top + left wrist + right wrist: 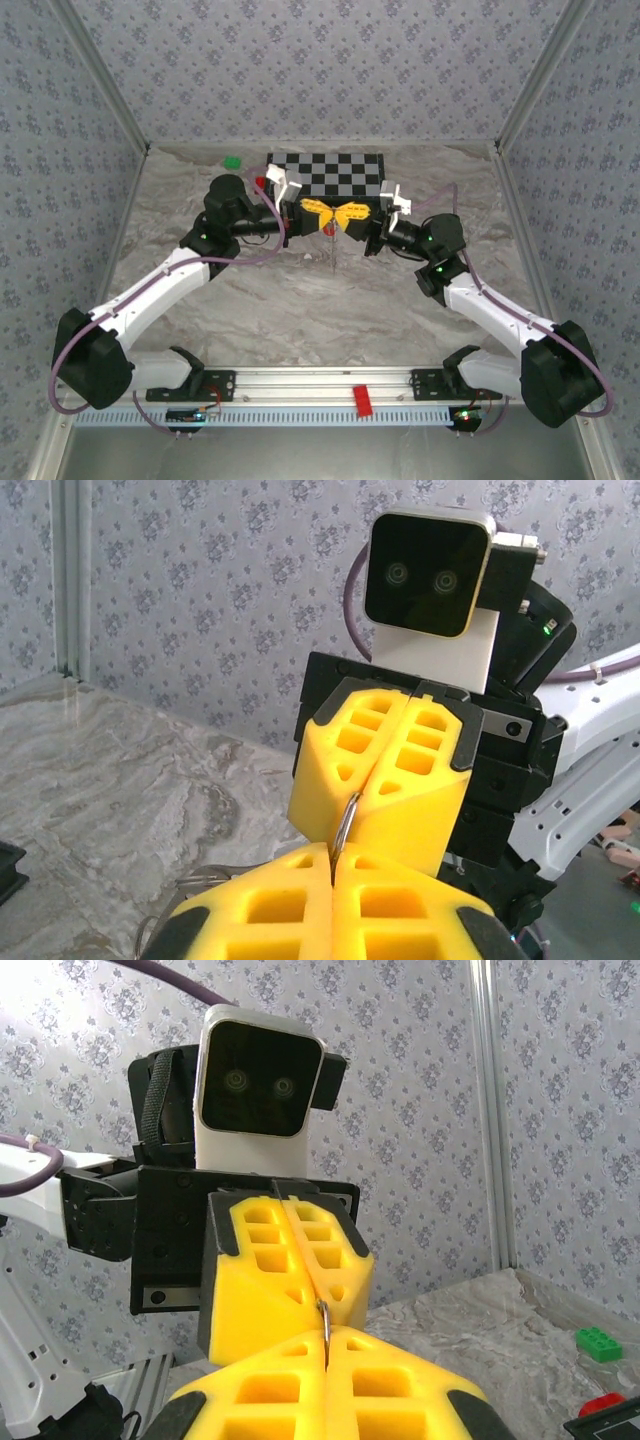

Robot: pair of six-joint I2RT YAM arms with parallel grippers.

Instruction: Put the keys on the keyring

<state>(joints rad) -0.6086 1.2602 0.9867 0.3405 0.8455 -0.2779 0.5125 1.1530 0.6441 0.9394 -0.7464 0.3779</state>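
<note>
The two arms reach toward each other above the middle of the counter [250, 300], just in front of the chessboard [340, 172]. In the top view the left tool [325, 212] and the right tool [347, 215] meet tip against tip, and their yellow fingers together form one shape like a butterfly.

In the left wrist view, the fingers of the left tool [332, 875] are pressed together at the bottom edge. The right tool [372, 780] faces it from very near, and its fingers are pressed together too. A short, thin grey curved piece of the keyring [345, 825] runs from the seam of one tool into the seam of the other, so both tools are clamped on it. The right wrist view shows the same from the other side: the same thin piece [323, 1322] stands between the two closed pairs of fingers.

The keys [328, 229] show in the top view as a tiny red spot directly under the place where the tools meet, lifted off the counter. It is too small to tell how it is attached. Below it a faint thin line hangs down (I cannot say for sure if it is more of the loop).

A green block [232, 160] lies on the counter near the far left corner of the chessboard. A red block [261, 181] lies beside the left edge of the board, close to the left arm.
</note>
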